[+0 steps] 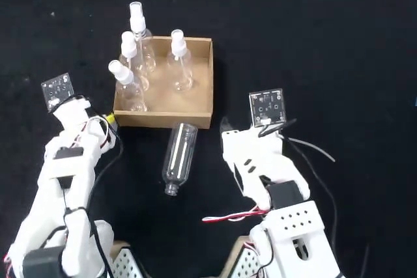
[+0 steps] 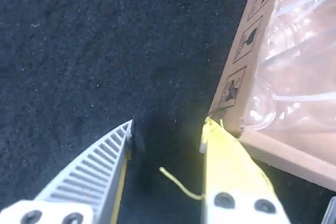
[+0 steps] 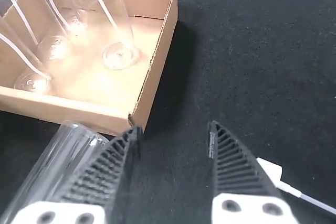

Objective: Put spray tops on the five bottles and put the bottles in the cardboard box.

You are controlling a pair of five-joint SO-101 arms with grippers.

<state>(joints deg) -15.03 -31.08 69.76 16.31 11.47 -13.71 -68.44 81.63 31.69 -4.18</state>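
Note:
The cardboard box stands at the back centre with several clear bottles upright in it, each with a white spray top. One clear bottle with no top lies on the black table just in front of the box, its open neck toward me. My right gripper is open, low over the table beside the box's front right corner, with the lying bottle next to one finger. A white spray top lies by the other finger. My left gripper is open at the box's front left corner, holding nothing.
The black table spreads wide to the right of the box and behind it. Both arms' bases sit at the near edge. Red and white wires trail between the arms.

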